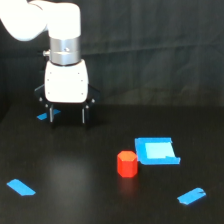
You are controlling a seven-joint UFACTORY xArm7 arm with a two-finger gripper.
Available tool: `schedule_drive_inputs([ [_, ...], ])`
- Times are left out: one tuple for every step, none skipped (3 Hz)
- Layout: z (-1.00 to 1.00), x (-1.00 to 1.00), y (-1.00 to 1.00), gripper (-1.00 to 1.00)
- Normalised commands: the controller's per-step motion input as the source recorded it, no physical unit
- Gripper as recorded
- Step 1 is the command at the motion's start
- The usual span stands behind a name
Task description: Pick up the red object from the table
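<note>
On the black table (75,175), toward the exterior view's right, sits the red object (127,164), a small stubby block with faceted sides, standing upright on its flat base. Just beside it, on the side toward the exterior view's right and slightly farther back, lies a flat square patch of blue tape around a lighter blue piece; the two look to be touching or nearly so, and the block overlaps the patch's near corner in this view.

Well apart from both, toward the exterior view's left and farther back, the gripper (67,115) hangs from the white arm (55,22), pointing straight down. Its white body sits under a silver collar, and two dark fingers (84,116) reach down from it with a clear gap between them, so the tool is spread apart and holds nothing. The fingertips are close to the table surface, though whether they touch it cannot be told.

Three short strips of blue tape lie on the table: one (21,187) near the front at the exterior view's left, one (191,196) near the front at the right, and one (44,116) just beside the left finger of the gripper, partly hidden by it. A black curtain (160,50) fills the background.
</note>
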Motion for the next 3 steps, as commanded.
schedule_drive_inputs([
  [-0.37,0.98,-0.75,0.96],
  [-0.13,0.96,-0.73,1.00],
  [-0.17,0.93,-0.72,1.00],
])
